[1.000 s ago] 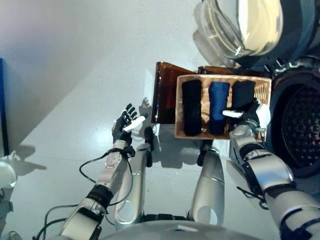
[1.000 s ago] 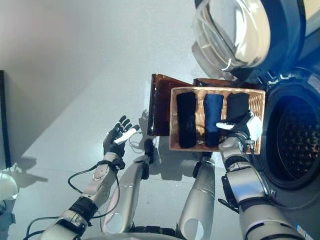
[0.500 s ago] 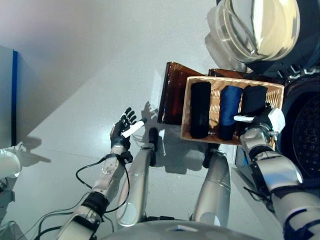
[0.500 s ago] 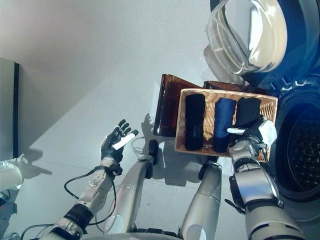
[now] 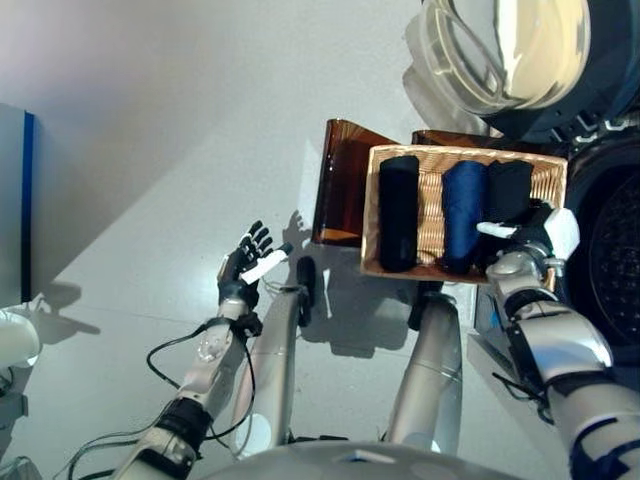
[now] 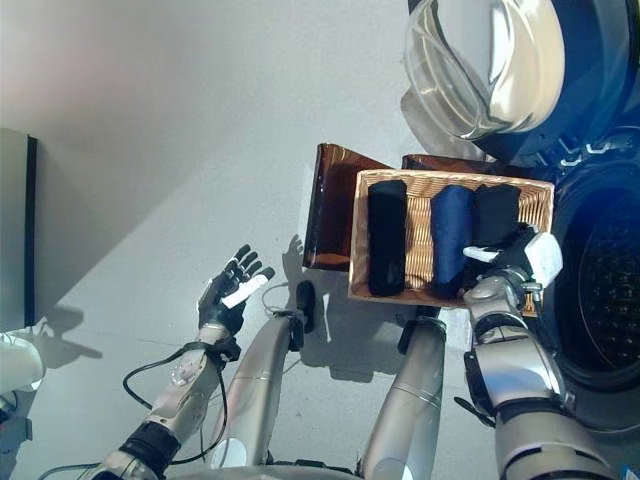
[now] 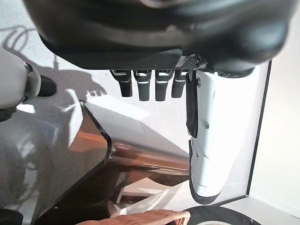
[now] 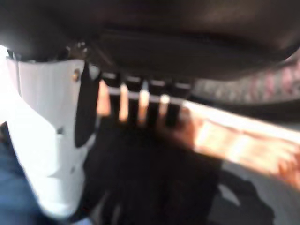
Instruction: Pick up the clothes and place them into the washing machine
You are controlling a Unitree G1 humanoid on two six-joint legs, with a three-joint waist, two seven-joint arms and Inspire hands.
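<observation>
Right robot hand (image 6: 512, 262) over black roll (image 6: 497, 212) at basket's (image 6: 420, 190) 3 o'clock end, fingers hidden (can't tell grip). Left robot hand (image 6: 226, 294) idle, spread wide. Curl round roll's middle, lift straight, swing to washer drum (image 6: 605, 290).

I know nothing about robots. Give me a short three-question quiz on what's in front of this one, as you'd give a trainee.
1. How many rolled clothes lie in the woven wicker basket?
2. True or false: the washing machine's round glass door is shut.
3. Which robot hand is over the basket: A) the left hand, B) the right hand?

Key: 1. Three: a black roll, a dark blue roll and a second black roll. 2. False, it stands open. 3. B; the left hand is open over the bare grey floor.
</observation>
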